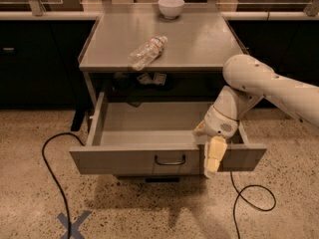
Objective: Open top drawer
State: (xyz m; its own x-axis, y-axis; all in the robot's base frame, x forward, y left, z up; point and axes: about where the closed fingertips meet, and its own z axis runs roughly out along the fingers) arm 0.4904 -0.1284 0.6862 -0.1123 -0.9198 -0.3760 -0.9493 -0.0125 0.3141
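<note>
Dim, warm overhead light; shadow beneath the top drawer (124, 161), end effector (214, 159) at its front.

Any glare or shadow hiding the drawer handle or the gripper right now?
Camera view: no glare on the handle; it reads dark against the evenly lit top drawer front. Camera view: the gripper, hanging over the front's right part, is lit, while deep shadow under the tabletop darkens the recess behind.

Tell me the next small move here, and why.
Probably keep pulling the top drawer further open: the drawer is coming out with its inside showing, and the pincer hangs over its front panel, right of the handle.
</note>
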